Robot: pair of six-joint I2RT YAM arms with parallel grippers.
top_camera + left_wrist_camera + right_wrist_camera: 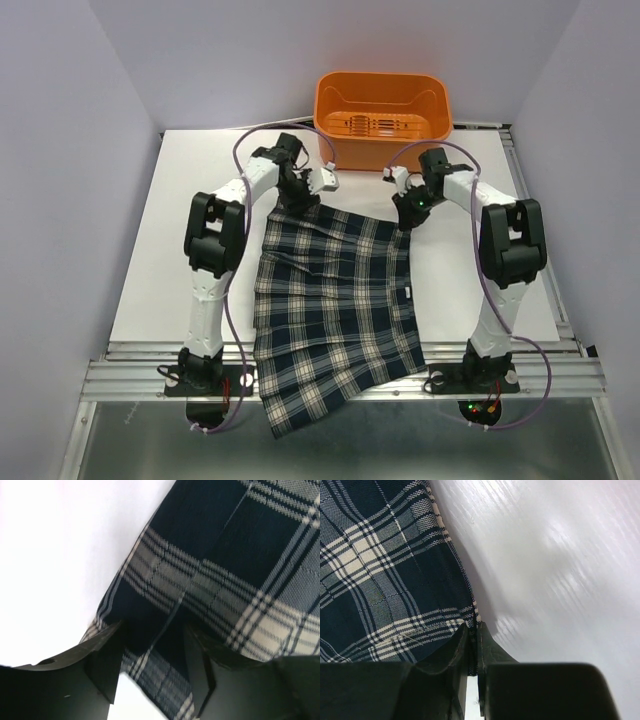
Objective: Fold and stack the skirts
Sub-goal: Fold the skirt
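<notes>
Top external view: the white tabletop [150, 250] carries one plaid skirt [335, 300], spread flat between the two arms. Its narrower edge lies toward the far side and its flared hem hangs over the near edge. An orange basket [440, 110] stands at the far edge, well apart from the cloth. No second skirt and no stack shows in any view.

Left pincer [297, 200] sits on the far left corner of the skirt, right pincer [407, 212] on the far right corner.

- Right wrist view: the fingers are clenched on the very edge of the cloth, with only a thin line of fabric between them. A firm grasp.
- Left wrist view: the fingers stand partly apart with a ridge of cloth between them. I cannot tell whether they bite the fabric or merely straddle it.

Judgement: the first fold of this skirt is in hand, at the corner-grasp stage, and no crease is laid yet.

The next move calls for the left grasp to be sure. Both corners should then rise together and travel toward the near edge at an even pace, so the far edge lands square on the cloth below. With much of the hem off the tabletop, an uneven pull may drag the skirt toward the arms — a point to watch.
</notes>
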